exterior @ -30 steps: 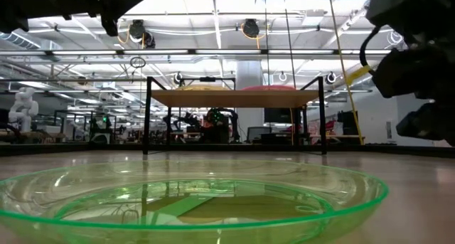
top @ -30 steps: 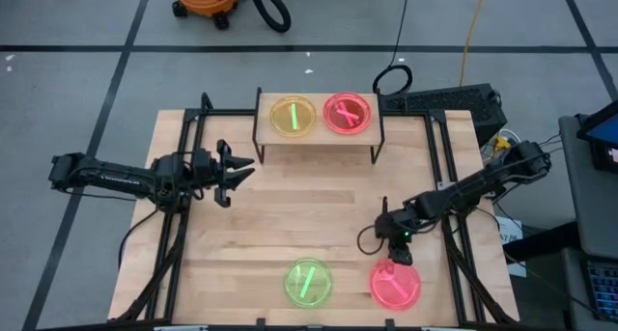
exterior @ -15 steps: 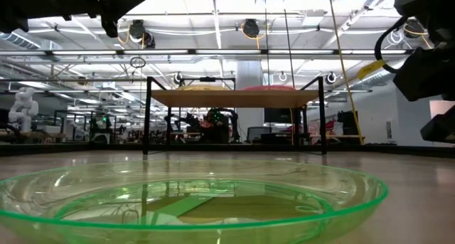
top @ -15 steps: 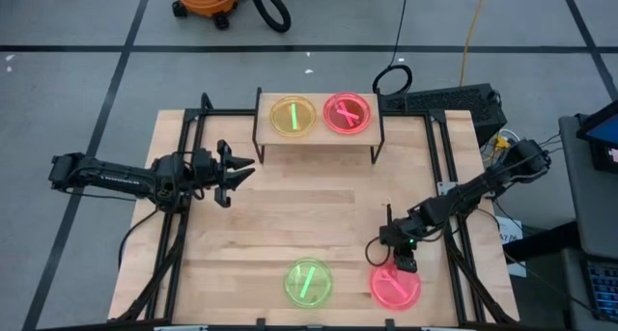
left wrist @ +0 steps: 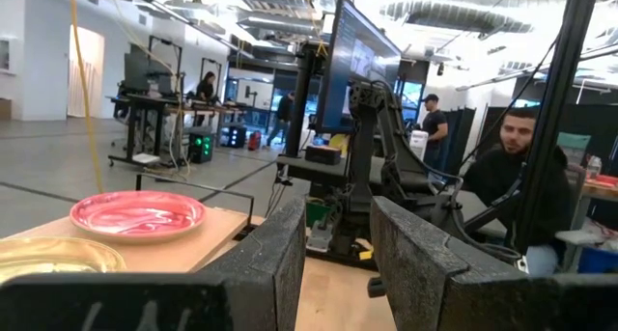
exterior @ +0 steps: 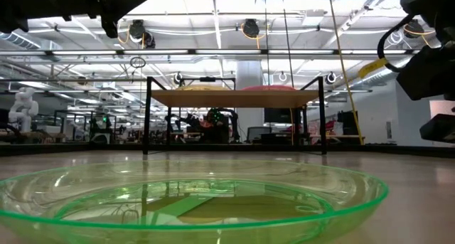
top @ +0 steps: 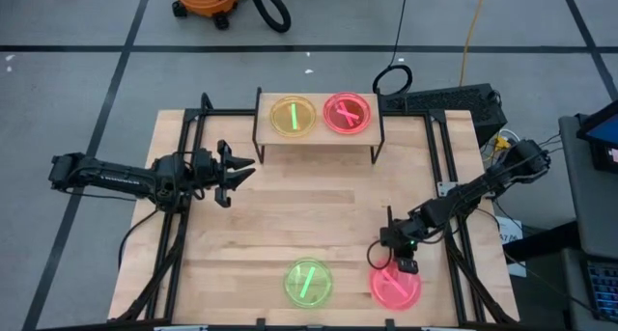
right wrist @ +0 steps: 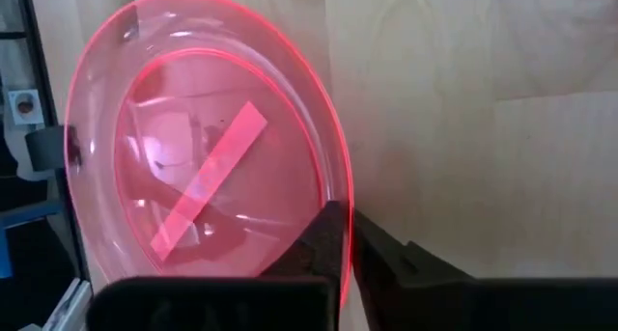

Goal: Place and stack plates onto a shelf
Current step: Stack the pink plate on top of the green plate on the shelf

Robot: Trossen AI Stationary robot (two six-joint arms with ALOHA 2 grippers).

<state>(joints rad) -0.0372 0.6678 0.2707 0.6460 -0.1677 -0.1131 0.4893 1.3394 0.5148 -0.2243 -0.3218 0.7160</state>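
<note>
From above, the right hand sits at the 12 o'clock rim of the pink plate near the tabletop's front edge, with a green plate at its 9 o'clock. The shelf, at 12 o'clock on the tabletop, already carries a yellow-green plate and a red plate side by side. The left hand hovers at 9 o'clock, fingers partly open.

At table height, the green plate looks thin, glossy and translucent: probably light, slippery and slightly flexible.

The left wrist view shows parted fingers and the red plate on pale wood.

In the right wrist view, the fingers pinch narrowly across the pink plate's raised lip, which I judge the only sensible hold on so shallow a dish.
</note>
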